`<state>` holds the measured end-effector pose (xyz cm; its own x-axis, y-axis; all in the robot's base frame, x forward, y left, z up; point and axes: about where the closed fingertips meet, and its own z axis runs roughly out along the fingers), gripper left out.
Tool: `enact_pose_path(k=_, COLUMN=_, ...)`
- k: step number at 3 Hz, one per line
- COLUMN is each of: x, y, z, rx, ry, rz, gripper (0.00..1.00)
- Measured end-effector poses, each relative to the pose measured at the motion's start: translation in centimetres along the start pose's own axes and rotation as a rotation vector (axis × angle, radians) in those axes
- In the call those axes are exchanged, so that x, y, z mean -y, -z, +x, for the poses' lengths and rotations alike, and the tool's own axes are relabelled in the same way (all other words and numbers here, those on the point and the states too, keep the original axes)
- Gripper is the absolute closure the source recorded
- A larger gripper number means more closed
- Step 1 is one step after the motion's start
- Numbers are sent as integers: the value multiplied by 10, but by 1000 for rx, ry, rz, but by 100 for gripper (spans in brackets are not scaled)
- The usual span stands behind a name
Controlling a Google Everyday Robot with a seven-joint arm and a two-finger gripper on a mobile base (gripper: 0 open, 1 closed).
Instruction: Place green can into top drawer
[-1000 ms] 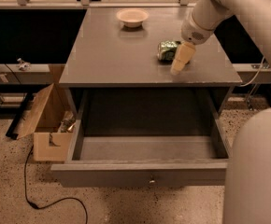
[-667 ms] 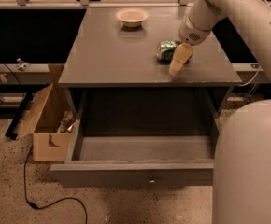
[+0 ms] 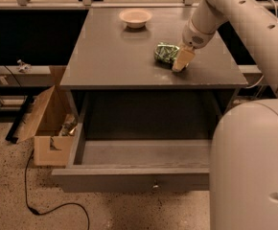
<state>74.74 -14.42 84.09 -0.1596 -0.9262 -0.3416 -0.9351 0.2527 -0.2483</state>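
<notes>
The green can lies on its side on the grey cabinet top, right of centre. My gripper is down at the can's right end, its pale fingers touching or covering that end. The top drawer is pulled out wide open below the front edge, its inside bare, its front panel with a small knob nearest the camera.
A pale round bowl stands at the back of the cabinet top. An open cardboard box sits on the floor left of the cabinet, with a black cable near it. My white arm and base fill the right side.
My gripper has stayed at the can's right end. The arm and the view have shifted slightly; the can has moved a little to the left; the drawer has not moved.
</notes>
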Motion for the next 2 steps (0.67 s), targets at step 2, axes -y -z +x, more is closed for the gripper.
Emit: enact_pose_path(k=2, x=-20, y=27, z=-5, rx=65, ry=45, rz=11, gripper=87)
